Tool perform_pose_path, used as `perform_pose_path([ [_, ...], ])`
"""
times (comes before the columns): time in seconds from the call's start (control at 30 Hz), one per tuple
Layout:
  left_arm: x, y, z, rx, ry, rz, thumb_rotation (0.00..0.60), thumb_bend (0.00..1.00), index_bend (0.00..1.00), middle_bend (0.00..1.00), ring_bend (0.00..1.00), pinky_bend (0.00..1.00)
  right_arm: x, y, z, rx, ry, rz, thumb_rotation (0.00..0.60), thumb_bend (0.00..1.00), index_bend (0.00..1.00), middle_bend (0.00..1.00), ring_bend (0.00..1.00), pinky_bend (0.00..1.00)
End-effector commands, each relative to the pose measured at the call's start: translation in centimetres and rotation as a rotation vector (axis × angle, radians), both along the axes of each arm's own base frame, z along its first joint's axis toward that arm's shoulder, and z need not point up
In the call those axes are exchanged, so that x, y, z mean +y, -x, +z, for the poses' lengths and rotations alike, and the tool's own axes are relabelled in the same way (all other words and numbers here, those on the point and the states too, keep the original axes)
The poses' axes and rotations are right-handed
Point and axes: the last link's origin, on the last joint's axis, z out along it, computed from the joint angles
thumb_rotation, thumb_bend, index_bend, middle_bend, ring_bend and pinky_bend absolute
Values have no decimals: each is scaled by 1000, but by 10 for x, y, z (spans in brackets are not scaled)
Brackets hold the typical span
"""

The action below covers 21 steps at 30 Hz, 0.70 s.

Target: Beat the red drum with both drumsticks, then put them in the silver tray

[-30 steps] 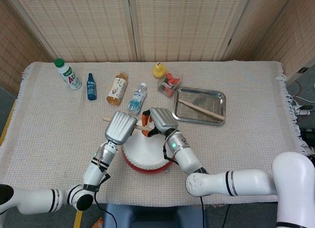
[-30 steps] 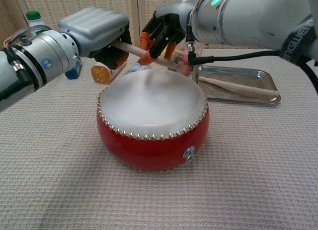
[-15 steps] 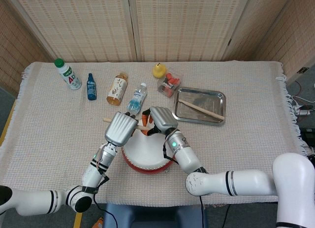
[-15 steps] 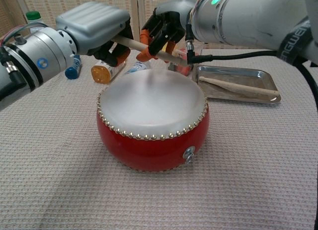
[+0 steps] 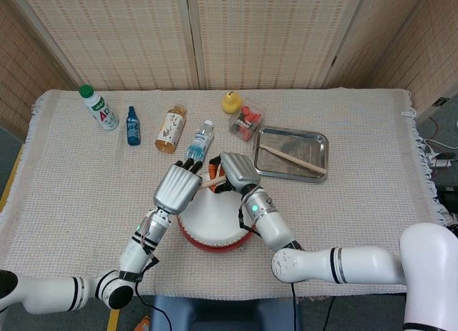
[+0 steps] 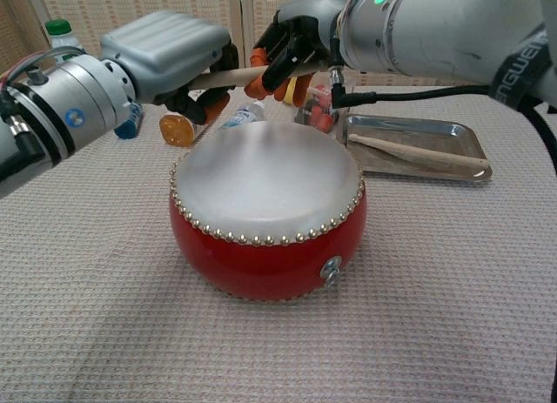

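Both hands are hovering over the far edge of the drum (image 6: 266,207), which is sitting on the cloth (image 5: 358,202) at the near middle of the table.

Left hand (image 5: 177,188): fingers are reaching out toward the far side, tips showing past the hand's back in the head view. In the chest view they are curling under a drumstick (image 6: 228,75), which is lying roughly level between the two hands above the drumhead. Cannot tell whether the left hand is gripping it.

Right hand (image 6: 291,46): fingers are closing around the right end of that drumstick, holding it just above the drum's far rim.

A second stick (image 5: 291,158) is lying diagonally inside the tray (image 5: 317,139), to the right of and beyond the drum.

Along the far side, from left to right: green-capped bottle (image 5: 98,107), blue bottle (image 5: 132,125), tea bottle (image 5: 171,129), water bottle (image 5: 200,141), yellow duck (image 5: 230,101), a clear box with red items (image 5: 245,122).
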Motion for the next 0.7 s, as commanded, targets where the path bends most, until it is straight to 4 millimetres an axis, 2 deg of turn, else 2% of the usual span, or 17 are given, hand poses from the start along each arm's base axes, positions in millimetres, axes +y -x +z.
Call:
perform_pose_path([
  [0.03, 1, 1, -2, 17, -3, 4, 600, 746, 236, 288, 256, 502, 0, 0, 0, 3, 0, 1, 600, 673, 905, 528, 513, 581],
  [0.1, 2, 3, -2, 26, -3, 11, 600, 718, 215, 265, 228, 465, 0, 1, 1, 7, 1, 2, 600, 674, 904, 528, 515, 582],
  [0.27, 3, 5, 0, 32, -13, 20, 600, 581, 138, 162, 108, 336, -1, 3, 1, 14, 2, 0, 600, 675, 904, 528, 515, 583],
  [0.37, 3, 6, 1, 29, -16, 25, 600, 501, 95, 110, 67, 295, -1, 4, 1, 19, 5, -2, 600, 677, 904, 528, 515, 583],
  [0.53, 3, 7, 5, 19, -10, 37, 600, 403, 38, 52, 22, 246, -2, 5, 1, 24, 6, -6, 600, 681, 904, 528, 516, 583],
  [0.7, 5, 10, 9, 25, -14, 50, 600, 387, 26, 44, 21, 239, -2, 6, 0, 28, 3, -7, 600, 683, 904, 528, 515, 583],
])
